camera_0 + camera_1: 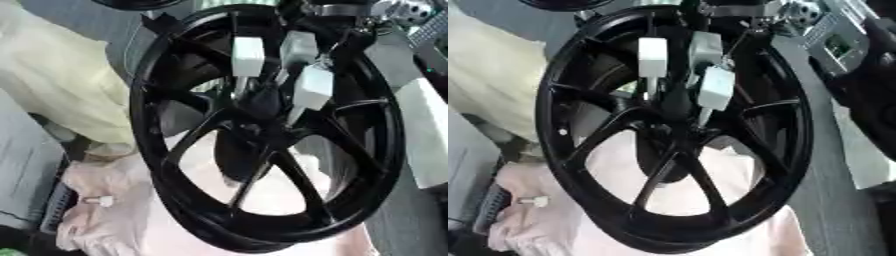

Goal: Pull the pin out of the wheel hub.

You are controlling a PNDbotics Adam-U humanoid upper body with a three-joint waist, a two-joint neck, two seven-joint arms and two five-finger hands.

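Grey floor is seen behind everything, with a pale yellow cloth (52,75) at the far left and a pink sheet (710,200) spread underneath at the near side. One black wheel (175,200) fills most of both views, tilted on its rim, with its spokes (197,137) meeting at a dark hub (258,107) near the middle. One robot hand, the right hand (293,65), is seen at the upper right, by the wheel's rim; three white blocks (248,56) are counted, standing around the hub's centre. Whether any fingers are curled round anything there cannot be told, since the dark hub hides the blocks' lower ends, and whether a pin is there cannot be made out. One small white peg-shaped piece (99,201) is seen lying on the pink sheet at the near left, well apart from the wheel's hub and outside its rim. Silver and grey machine parts (833,40) are seen at the far right. No container can be made out.
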